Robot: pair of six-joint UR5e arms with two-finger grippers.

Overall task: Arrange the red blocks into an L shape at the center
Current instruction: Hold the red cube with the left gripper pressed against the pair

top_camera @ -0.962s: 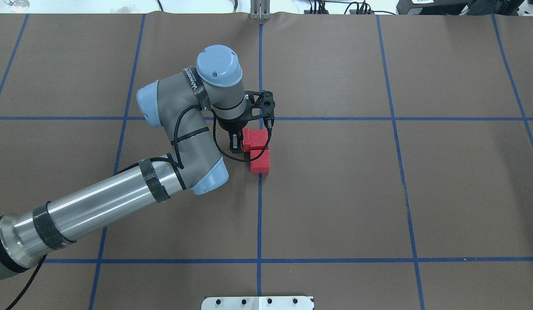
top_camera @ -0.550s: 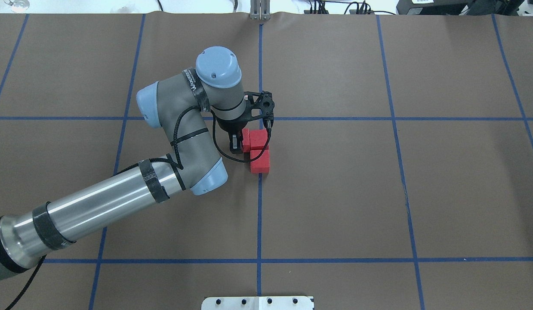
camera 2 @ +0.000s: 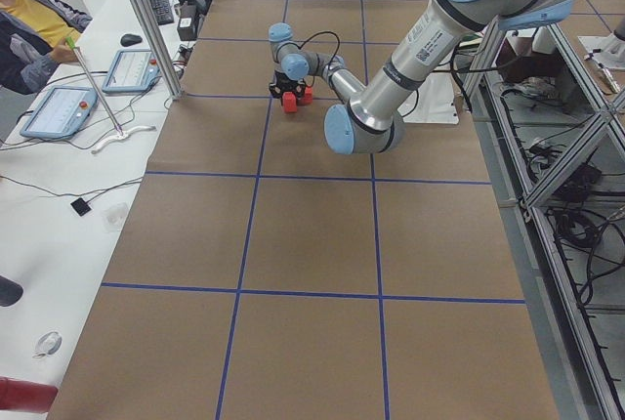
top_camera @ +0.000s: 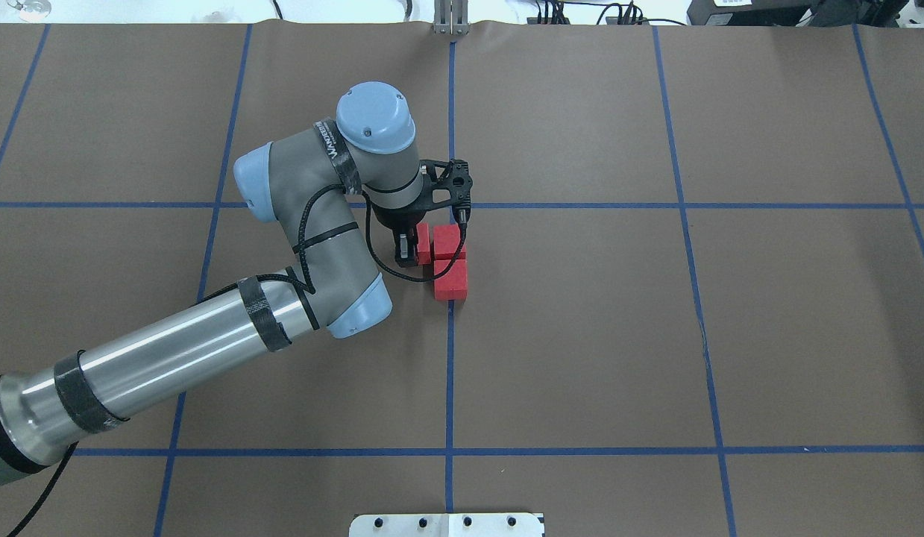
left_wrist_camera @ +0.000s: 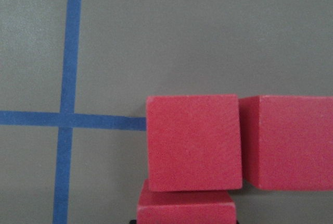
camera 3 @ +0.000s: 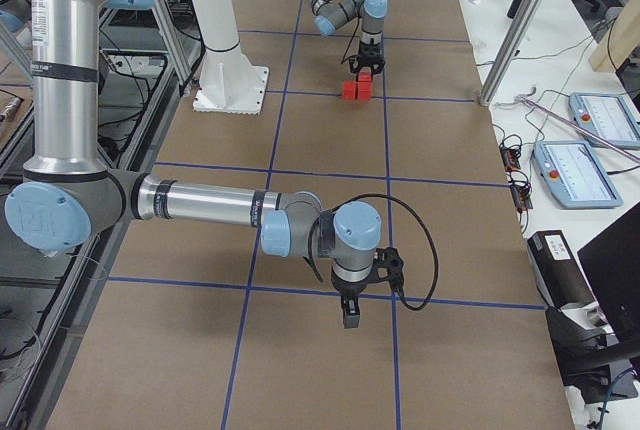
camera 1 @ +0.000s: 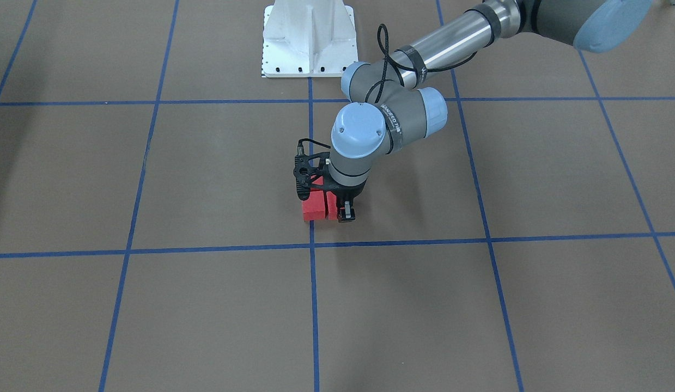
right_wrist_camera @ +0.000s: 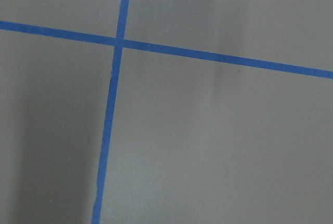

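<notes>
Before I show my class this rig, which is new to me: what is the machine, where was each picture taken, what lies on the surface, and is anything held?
The machine is two grey-and-silver jointed robot arms at a table covered in brown matte paper with a blue tape grid. One picture looks down from behind the robot, one faces it across the table, two look along the table from its ends, two come from wrist cameras. Three small matte red cubes sit side by side in an L at the table's middle. The left arm has its jaws astride the cube at one end of the L; whether they pinch it I cannot tell. The right arm hangs over bare paper; nothing shows in its jaws.
</notes>
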